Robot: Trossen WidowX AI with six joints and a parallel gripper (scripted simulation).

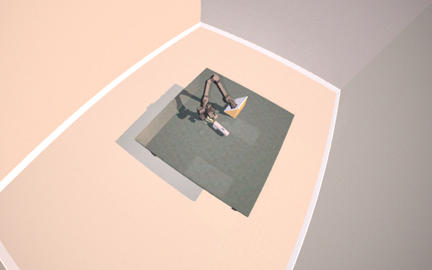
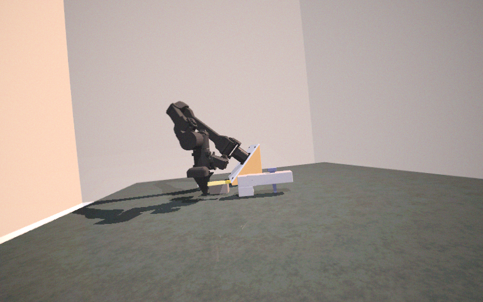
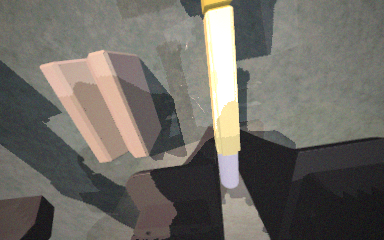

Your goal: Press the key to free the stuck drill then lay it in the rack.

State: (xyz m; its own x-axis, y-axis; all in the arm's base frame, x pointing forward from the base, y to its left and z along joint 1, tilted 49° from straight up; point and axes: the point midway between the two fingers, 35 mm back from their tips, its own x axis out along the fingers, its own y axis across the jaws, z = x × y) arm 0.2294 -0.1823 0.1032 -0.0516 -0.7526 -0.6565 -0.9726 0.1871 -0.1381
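Our pincer point(image 1: 206, 119) point(image 2: 205, 191) point(image 3: 217, 130) closed on pale shank of yellow drill point(image 1: 210, 119) point(image 2: 219, 182) point(image 3: 225, 75); drill roughly level, beside near end of pale block point(image 1: 217, 125) point(image 2: 263, 178), seemingly out. Shank grip presumably chosen to pull lengthwise, leaving yellow body exposed for rack. Blue key point(image 1: 223, 129) point(image 2: 272, 170) stands through block, away from drill. Grooved rack point(image 1: 216, 116) point(image 2: 218, 189) point(image 3: 115, 110) near block, channel probably meant to cradle drill. Next, we judge: clear block fully, align, lower; tilt could catch groove edge.
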